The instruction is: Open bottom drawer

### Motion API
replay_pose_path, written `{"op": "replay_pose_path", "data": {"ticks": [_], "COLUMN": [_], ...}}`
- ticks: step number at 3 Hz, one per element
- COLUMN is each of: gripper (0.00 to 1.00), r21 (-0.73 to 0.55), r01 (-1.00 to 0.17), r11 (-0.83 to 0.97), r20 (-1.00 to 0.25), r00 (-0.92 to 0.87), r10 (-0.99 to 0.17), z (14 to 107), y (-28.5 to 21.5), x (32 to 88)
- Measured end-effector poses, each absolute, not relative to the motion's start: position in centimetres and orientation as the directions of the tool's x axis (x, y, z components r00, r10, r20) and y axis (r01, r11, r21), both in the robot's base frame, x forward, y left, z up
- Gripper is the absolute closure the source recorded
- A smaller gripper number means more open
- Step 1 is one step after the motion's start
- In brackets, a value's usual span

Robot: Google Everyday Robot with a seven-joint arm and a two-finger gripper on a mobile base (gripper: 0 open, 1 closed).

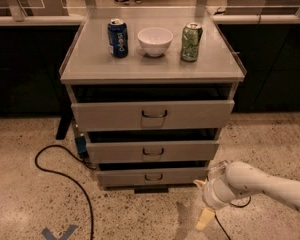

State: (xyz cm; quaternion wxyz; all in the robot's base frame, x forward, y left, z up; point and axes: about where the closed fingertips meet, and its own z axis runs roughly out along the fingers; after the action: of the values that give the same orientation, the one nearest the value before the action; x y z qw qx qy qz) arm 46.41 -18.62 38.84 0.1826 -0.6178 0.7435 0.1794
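Observation:
The bottom drawer (152, 176) is the lowest and shallowest of three pale grey drawer fronts on the cabinet, with a small dark wire handle (153, 177). It stands slightly pulled out, like the two above it. My gripper (206, 218) hangs low at the end of the white arm, to the right of and in front of the bottom drawer's right corner, near the floor. It touches nothing on the drawer.
On the cabinet top (152, 66) stand a blue can (118, 38), a white bowl (155, 41) and a green can (191, 42). A black cable (65, 174) loops on the speckled floor at left. Dark counters run behind.

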Motion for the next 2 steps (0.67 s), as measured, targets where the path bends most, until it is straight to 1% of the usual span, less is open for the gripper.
{"op": "replay_pose_path", "data": {"ticks": [1,2], "gripper": [0.00,0.00], "r21": [0.109,0.169], "r01": [-0.975,-0.953], "r11": [0.194,0.252], "r20": [-0.395,-0.414], "r00": [-0.222,-0.301], "r10": [-0.892,-0.859], "z": [33.1,28.2], "y": [-17.6,-16.2], "x": [47.9,49.9]}}
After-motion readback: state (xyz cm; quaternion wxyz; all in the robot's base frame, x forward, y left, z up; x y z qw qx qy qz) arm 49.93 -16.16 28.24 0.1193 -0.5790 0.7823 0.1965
